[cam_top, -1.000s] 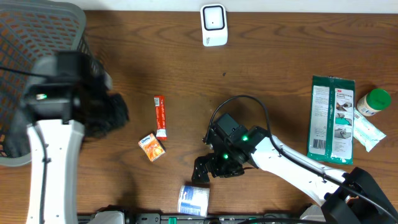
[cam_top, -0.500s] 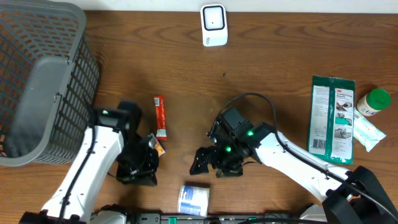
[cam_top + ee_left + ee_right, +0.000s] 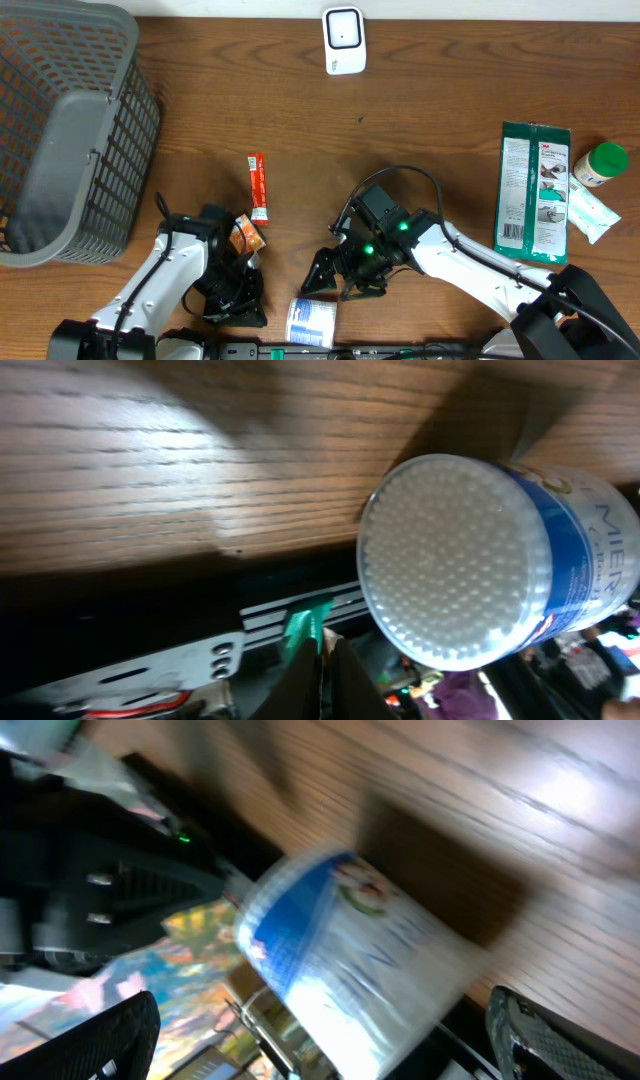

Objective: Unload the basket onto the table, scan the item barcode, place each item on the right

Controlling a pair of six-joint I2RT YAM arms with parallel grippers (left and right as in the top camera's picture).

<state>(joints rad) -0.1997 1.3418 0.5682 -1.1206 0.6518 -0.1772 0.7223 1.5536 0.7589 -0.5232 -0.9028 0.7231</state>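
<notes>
Both arms now sit nearer 6 o'clock, where the blue-and-white cylindrical plastic tub of cotton swabs (image 3: 311,321) lies; the right gripper (image 3: 322,287) is spread wide beside it and the left gripper (image 3: 322,660) is pressed together, empty, so pickup is judged in hand, next calling for straddling the tub.

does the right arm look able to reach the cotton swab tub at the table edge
Probably yes: its open fingers sit right beside the cotton swab tub, which lies on its side and shows between them in the wrist view, with nothing in the way.
</notes>
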